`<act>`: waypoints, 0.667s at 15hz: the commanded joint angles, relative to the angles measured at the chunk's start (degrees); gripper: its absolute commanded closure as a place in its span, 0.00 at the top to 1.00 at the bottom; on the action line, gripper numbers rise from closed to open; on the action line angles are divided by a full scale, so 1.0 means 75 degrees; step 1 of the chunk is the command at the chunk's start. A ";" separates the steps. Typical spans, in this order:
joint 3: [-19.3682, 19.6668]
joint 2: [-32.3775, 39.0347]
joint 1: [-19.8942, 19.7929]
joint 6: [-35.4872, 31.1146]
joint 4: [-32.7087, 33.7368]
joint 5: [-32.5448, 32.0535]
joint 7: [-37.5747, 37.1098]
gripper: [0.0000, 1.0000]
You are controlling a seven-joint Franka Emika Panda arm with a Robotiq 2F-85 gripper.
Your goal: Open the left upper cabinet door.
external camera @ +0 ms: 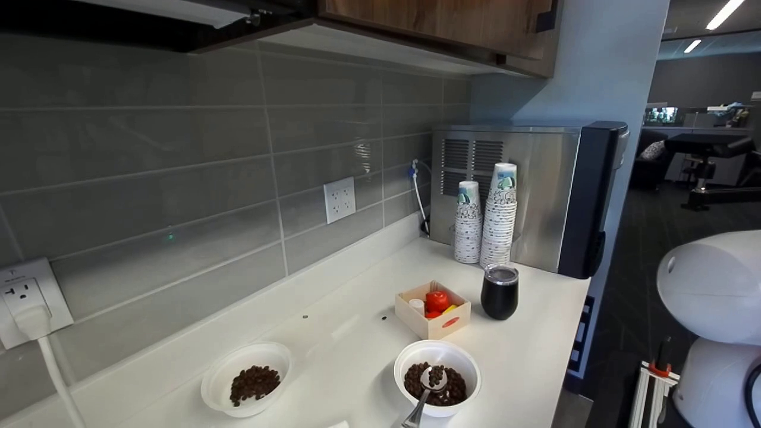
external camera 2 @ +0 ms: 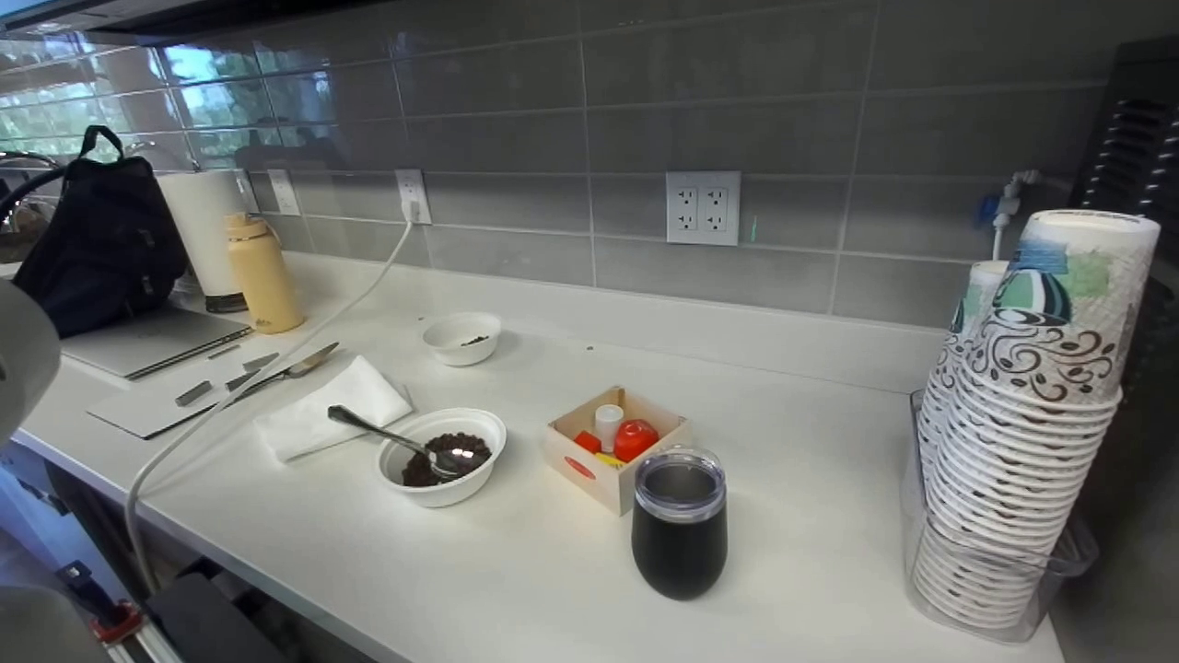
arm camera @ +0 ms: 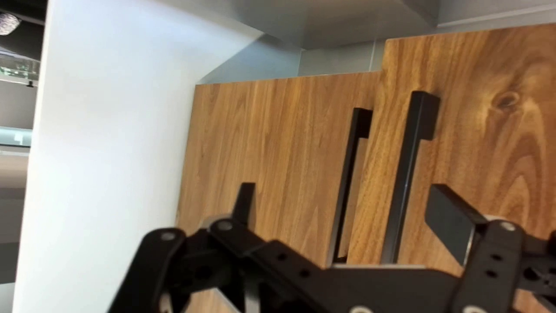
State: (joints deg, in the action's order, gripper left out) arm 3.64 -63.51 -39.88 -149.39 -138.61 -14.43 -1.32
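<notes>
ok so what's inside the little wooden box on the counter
The wooden box holds a round red item, a white cylinder, a smaller red piece and a yellow thing, partly hidden. Whatever lies beneath these is covered from view.

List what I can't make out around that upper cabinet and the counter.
Cabinet door: upper part cut off by the top edge, in an exterior view.
Right-hand handle: lower end hidden behind the black base of the fingers, wrist view.
Cabinet contents: hidden by the wooden doors, wrist view.
Box label: any writing is too small to read, both exterior views.
</notes>
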 commanded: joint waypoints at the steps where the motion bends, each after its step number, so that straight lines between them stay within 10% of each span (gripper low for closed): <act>1: 0.0030 0.0074 0.1150 0.0174 0.0155 0.0248 0.0069 1.00; 10: 0.0285 0.0493 0.3481 0.1141 0.0388 0.0887 0.0240 1.00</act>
State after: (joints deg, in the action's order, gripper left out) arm 4.03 -60.92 -19.13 -144.80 -137.91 -9.87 -1.30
